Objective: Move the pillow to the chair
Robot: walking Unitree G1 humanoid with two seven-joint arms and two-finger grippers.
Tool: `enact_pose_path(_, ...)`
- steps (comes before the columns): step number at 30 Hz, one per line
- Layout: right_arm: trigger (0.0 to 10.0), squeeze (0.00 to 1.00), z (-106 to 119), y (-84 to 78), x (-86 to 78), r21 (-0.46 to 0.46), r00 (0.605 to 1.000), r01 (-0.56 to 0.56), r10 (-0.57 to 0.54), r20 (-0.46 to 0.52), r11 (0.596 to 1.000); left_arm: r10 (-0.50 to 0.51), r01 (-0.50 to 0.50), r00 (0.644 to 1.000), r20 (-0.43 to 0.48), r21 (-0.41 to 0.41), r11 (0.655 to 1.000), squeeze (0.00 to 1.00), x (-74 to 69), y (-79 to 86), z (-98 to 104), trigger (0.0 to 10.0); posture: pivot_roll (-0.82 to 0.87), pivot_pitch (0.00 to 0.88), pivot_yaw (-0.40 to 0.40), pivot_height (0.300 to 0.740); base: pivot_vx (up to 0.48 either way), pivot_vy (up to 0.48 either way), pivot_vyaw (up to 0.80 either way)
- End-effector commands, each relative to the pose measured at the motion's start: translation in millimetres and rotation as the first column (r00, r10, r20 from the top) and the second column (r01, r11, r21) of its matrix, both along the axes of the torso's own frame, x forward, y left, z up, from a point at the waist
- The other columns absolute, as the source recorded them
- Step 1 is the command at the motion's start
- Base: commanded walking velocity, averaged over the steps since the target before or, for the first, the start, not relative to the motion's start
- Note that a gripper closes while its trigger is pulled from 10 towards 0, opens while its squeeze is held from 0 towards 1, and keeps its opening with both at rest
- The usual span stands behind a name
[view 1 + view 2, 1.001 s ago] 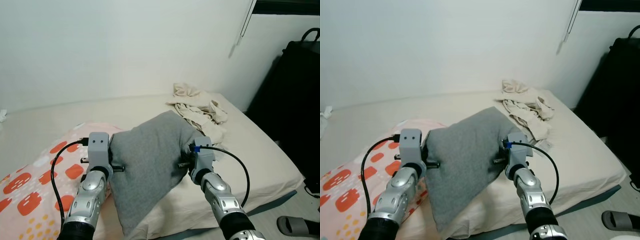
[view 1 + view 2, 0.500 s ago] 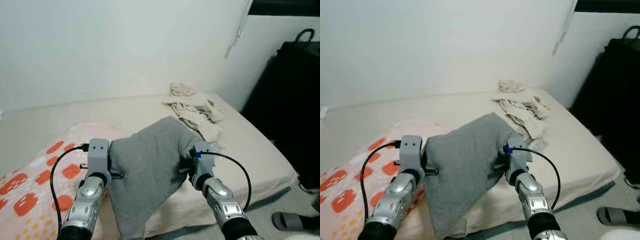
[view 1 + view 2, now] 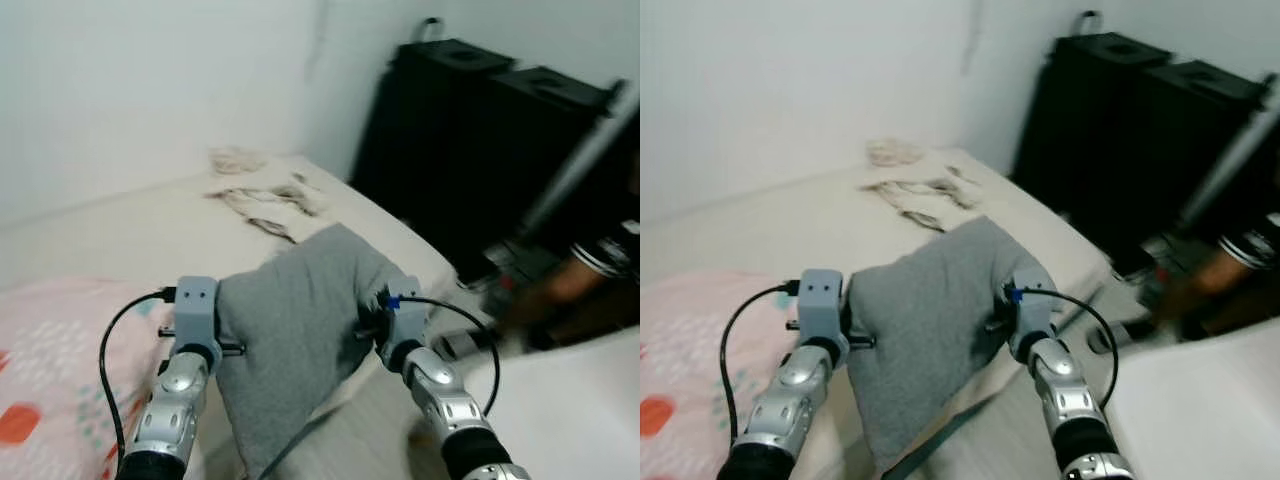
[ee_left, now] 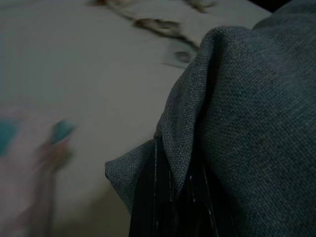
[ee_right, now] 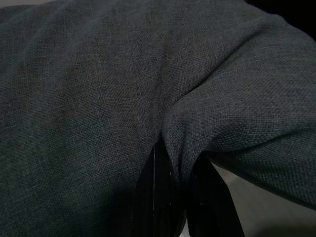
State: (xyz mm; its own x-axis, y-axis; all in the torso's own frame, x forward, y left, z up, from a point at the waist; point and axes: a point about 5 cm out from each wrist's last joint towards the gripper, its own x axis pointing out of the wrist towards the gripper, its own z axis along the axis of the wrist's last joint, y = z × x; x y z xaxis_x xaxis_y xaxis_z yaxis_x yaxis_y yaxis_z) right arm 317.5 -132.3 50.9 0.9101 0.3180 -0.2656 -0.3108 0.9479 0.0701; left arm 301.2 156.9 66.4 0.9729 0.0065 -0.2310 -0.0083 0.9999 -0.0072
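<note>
Grey pillow (image 3: 295, 330) suspended between left end effector (image 4: 175, 190) and right end effector (image 5: 177, 190), each pinching a fabric fold; bed (image 3: 150, 230) beyond and below.

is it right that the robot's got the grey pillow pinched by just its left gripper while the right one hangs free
Not quite. Both grippers hold the grey pillow: the left gripper is shut on one edge, and the right gripper is shut on a fold of the other side, as the right wrist view shows.
</note>
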Motion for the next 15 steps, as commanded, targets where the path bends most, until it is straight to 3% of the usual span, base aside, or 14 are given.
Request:
enact_pose_path(1,10.0,0.00,6.7,9.0,3.7,0.006,0.999,-0.033,0.033,0.025,0.999,-0.048,0.049,0.998,0.051,-0.009,0.999,0.00,3.3,-14.4,9.7,10.0,-0.04,0.028,-0.107,0.740,0.000,0.000,-0.80)
enact_pose_path(15,10.0,0.00,8.9,6.2,5.9,-0.003,0.999,0.007,-0.007,0.032,1.000,-0.050,0.050,0.998,0.047,-0.005,0.999,0.00,2.3,-15.8,9.2,10.0,-0.03,0.042,-0.105,0.740,0.000,0.000,-0.80)
